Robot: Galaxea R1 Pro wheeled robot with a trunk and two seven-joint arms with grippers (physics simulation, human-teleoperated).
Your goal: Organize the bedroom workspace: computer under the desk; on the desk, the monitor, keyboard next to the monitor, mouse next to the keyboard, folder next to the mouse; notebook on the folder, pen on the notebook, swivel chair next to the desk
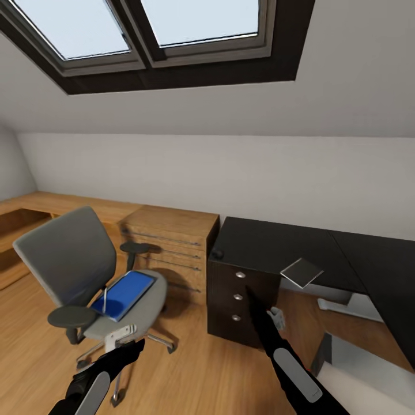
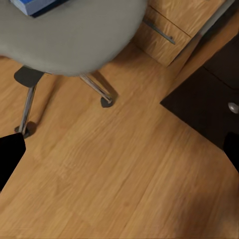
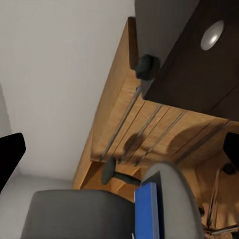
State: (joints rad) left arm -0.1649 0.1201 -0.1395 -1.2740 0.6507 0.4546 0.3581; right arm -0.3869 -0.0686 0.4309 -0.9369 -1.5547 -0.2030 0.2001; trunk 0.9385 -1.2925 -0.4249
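Nearest the head camera, the left gripper (image 1: 128, 349) hung low over the wood floor (image 1: 190, 374) in front of the swivel chair (image 1: 86, 271); the right gripper (image 1: 249, 292) was raised before the dark drawer unit (image 1: 239, 300) of the desk (image 1: 288, 245). From the head view I could not tell how wide either claw stood. Each wrist view showed dark fingertips (image 2: 10, 154) (image 3: 10, 152) at opposite edges with nothing between them, so both claws stood wide and held nothing.

One folder (image 1: 124, 294) lay flat on the chair seat, with a thin silvery pen (image 1: 105, 300) resting on it. The left wrist view caught just a blue corner of that folder (image 2: 37, 6) atop the seat, and two legs of the star base, which the head view half hid. The right wrist view showed the folder's edge (image 3: 148, 209), one drawer knob (image 3: 213, 35), and the mouse (image 3: 145, 65) at the desk's corner.

Further back, one mouse (image 1: 217, 253) sat at the desk's near left corner, and one notebook (image 1: 301, 272) overhung the front edge, tilted. The drawer unit had three knobs. A wooden dresser (image 1: 170, 242) stood between chair and desk, against the wall.
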